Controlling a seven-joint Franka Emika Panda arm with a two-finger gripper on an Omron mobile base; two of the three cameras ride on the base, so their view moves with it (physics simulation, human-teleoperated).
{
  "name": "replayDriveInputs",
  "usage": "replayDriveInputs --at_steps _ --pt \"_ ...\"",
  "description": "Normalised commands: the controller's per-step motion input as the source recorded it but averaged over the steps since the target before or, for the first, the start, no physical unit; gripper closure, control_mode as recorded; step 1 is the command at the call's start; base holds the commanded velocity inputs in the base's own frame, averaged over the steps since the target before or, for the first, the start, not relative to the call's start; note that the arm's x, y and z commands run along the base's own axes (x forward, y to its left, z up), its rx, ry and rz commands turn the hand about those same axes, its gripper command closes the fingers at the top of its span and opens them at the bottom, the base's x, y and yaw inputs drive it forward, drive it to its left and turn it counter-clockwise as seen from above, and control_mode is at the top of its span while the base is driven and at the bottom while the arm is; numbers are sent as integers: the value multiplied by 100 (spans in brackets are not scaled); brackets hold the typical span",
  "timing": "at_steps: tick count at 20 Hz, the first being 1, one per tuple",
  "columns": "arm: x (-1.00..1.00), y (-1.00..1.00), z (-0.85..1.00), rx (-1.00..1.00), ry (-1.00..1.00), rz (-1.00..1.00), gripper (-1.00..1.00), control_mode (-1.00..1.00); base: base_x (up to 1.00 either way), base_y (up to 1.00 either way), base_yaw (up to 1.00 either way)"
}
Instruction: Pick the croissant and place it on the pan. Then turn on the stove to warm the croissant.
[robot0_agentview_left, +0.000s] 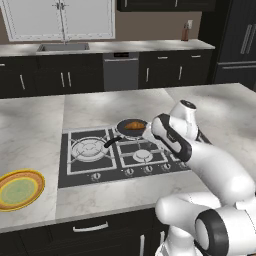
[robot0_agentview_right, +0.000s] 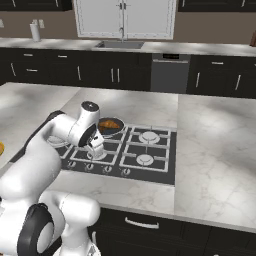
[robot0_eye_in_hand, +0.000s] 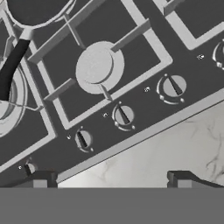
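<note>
My jaws (robot0_eye_in_hand: 111, 178) stood wide apart and held nothing; in the hand view the two dark fingertips (robot0_eye_in_hand: 41, 178) rose at the bottom, one at each side, over the pale marble bench (robot0_eye_in_hand: 175, 148) just in front of the stove (robot0_eye_in_hand: 131, 65). Beyond them ran the row of knobs (robot0_eye_in_hand: 124, 116) along the stove's front edge, and past the knobs a silver round burner (robot0_eye_in_hand: 98, 65) sat under its grey grate. At the upper left corner of that view I could see part of the pan's rim, with its short black handle (robot0_eye_in_hand: 13, 65) pointing down along the left side.

From the left base view, the croissant (robot0_agentview_left: 134, 125) lay inside the pan (robot0_agentview_left: 131, 128), which rested on the rear middle burner of the stove (robot0_agentview_left: 95, 160). My white arm reached over the stove's right half, so the hand itself was hard to make out there. The yellow-orange-rimmed plate (robot0_agentview_left: 17, 190) with the green centre lay on the bench (robot0_agentview_left: 35, 130) well to the left of the stove, near the front edge.

From the right base view, my hand (robot0_agentview_right: 96, 145) hung low over the front left part of the stove (robot0_agentview_right: 150, 155), just in front of the pan (robot0_agentview_right: 111, 126), where the croissant (robot0_agentview_right: 107, 124) showed golden brown. The hand and the pan were apart.
</note>
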Motion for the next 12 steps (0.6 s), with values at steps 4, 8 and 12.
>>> replayDriveInputs --at_steps 4,8,12 --pt "1 11 -46 -4 0 6 -100 -100 0 0 0" --pt "8 1 -36 -4 0 6 -100 -100 0 0 0" --pt "10 0 -33 -6 0 6 -100 -100 0 0 0"
